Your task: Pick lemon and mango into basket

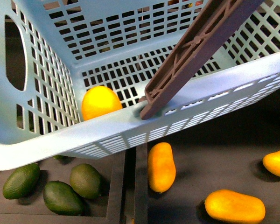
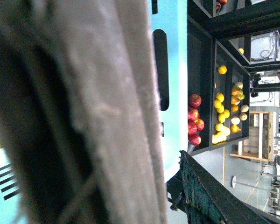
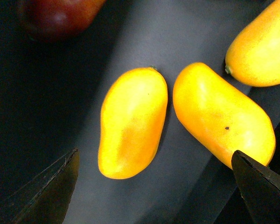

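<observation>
— What did the wrist cameras show that the front one missed?
— Your right gripper (image 3: pixel 155 172) was spread wide, holding nothing, over two mangoes (image 3: pixel 133 123) on the dark surface, with a red apple (image 3: pixel 56 16) near. Your left view was filled by the blurred brown handle (image 2: pixel 84 112); whether your left gripper was open, I couldn't tell.
— And the counts?
— In front you had one lemon (image 1: pixel 100 101) inside the basket (image 1: pixel 37 149), and below it three mangoes (image 1: pixel 161 166) and three green fruits (image 1: pixel 61 197). The tilted basket blocked most of your front view.
</observation>
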Controlling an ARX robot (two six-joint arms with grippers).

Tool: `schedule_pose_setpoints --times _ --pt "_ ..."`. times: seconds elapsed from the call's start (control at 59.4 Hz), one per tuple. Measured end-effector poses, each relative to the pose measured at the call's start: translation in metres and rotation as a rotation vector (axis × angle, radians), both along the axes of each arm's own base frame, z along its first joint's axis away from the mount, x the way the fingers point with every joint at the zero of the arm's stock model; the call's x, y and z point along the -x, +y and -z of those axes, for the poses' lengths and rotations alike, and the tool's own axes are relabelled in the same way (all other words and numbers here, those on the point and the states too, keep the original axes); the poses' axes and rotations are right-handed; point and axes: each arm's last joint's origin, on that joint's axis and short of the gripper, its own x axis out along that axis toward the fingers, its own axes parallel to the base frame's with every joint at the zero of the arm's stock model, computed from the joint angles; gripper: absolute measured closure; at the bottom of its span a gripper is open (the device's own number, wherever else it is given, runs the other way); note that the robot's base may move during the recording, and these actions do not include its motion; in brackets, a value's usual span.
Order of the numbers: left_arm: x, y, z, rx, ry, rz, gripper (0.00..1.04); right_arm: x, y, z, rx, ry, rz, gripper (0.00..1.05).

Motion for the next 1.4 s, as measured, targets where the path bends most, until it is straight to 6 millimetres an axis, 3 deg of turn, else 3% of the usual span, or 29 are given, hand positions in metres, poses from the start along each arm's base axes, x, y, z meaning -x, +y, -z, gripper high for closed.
schedule_pose_setpoints --times 0.168,0.37,1.229,1.397 --pt "0.0 0.0 0.0 0.0 0.0 0.0 0.78 -0.003 0.004 0.025 -0.03 0.042 0.007 0.09" --pt "0.0 0.0 0.0 -0.004 -0.003 -0.009 0.78 -0.01 0.006 0.04 -0.047 0.058 0.011 0.09" --pt "0.0 0.0 0.0 -0.002 -0.001 -0.004 0.78 -0.056 0.003 0.078 -0.061 0.091 0.015 0.09" --pt "0.0 0.0 0.0 -0.001 -0.001 -0.002 0.78 -0.057 0.005 0.081 -0.067 0.086 0.012 0.3"
